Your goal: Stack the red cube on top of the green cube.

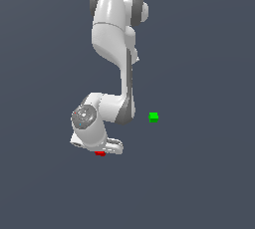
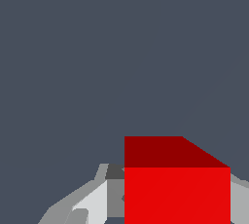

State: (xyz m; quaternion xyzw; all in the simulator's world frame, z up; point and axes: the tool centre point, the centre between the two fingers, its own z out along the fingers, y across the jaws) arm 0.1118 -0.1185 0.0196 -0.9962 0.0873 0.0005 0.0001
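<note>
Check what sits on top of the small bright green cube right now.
Nothing: the small bright green cube has a bare top. The small red cube lies apart, mostly covered by the gripper, between its fingers.

A flat, plain, dark slate-grey ground surface (image 1: 209,183) fills the exterior view from its left to its right, near to far, uniform in tone and without markings or edges. The wrist view shows the same matte grey surface (image 2: 97,47).
</note>
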